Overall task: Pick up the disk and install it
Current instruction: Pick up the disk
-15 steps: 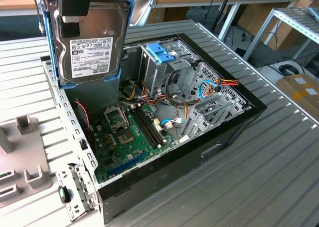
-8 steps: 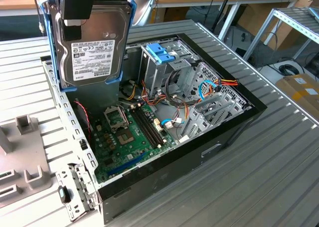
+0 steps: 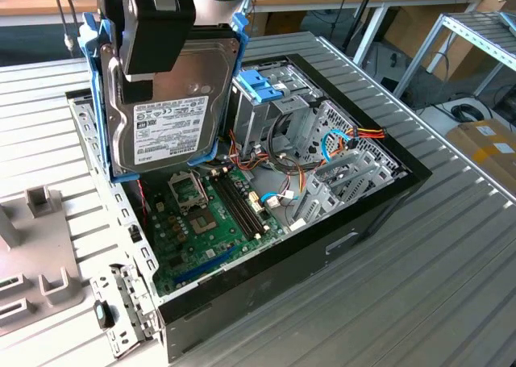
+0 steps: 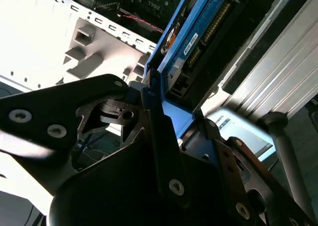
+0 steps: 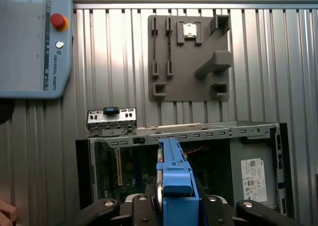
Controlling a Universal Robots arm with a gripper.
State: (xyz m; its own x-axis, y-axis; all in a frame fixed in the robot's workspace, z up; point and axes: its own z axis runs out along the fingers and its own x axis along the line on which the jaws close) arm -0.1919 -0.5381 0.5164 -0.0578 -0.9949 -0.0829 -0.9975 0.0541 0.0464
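The disk (image 3: 169, 113) hangs tilted, nearly on edge, above the open computer case (image 3: 355, 222), over its motherboard end. Its white printed label faces the exterior view and a blue carrier frame runs round its sides. My gripper (image 3: 149, 64) is shut on the disk from above, one black finger across the labelled face. In the first wrist view the disk (image 5: 174, 179) appears edge-on between the gripper (image 5: 174, 206) fingers, with the case below. The second wrist view has the black fingers (image 4: 159, 131) clamped on the disk (image 4: 191, 35) frame.
Inside the case sit a green motherboard (image 3: 214, 214), loose cables and a metal drive cage with a blue handle (image 3: 260, 85). A grey fixture plate (image 5: 189, 57) lies on the ribbed table beside the case, and a small metal bracket sits on the case's edge. A teach pendant (image 5: 32, 42) rests further off.
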